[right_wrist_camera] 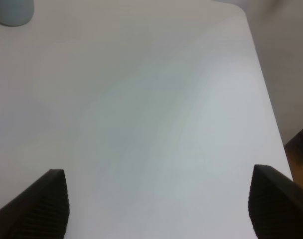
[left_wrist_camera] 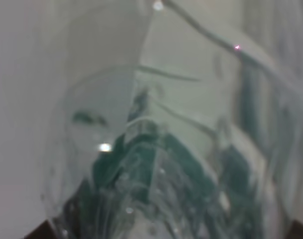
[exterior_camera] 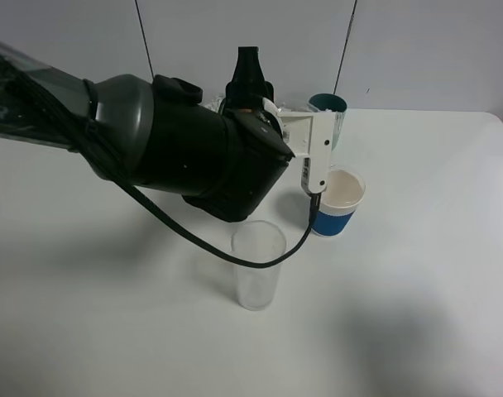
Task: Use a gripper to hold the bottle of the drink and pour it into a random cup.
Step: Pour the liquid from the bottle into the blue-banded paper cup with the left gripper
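My left gripper [exterior_camera: 250, 73] reaches across the middle of the table on its bulky black arm, with the white bracket [exterior_camera: 318, 149] just above the cup [exterior_camera: 338, 203]. The cup is white with a blue band and stands upright with a cream inside. The bottle of the drink [left_wrist_camera: 156, 164], clear plastic with a green label, fills the left wrist view and sits in that gripper's grasp. In the exterior view the arm hides nearly all of it. My right gripper [right_wrist_camera: 159, 209] is open and empty over bare table; it is out of the exterior view.
A tall clear glass [exterior_camera: 258, 265] stands in front of the arm, with the black cable [exterior_camera: 202, 244] hanging just in front of it. A teal cup [exterior_camera: 328, 103] stands behind the bracket. The white table [exterior_camera: 433, 273] ends at its right edge [right_wrist_camera: 263, 94].
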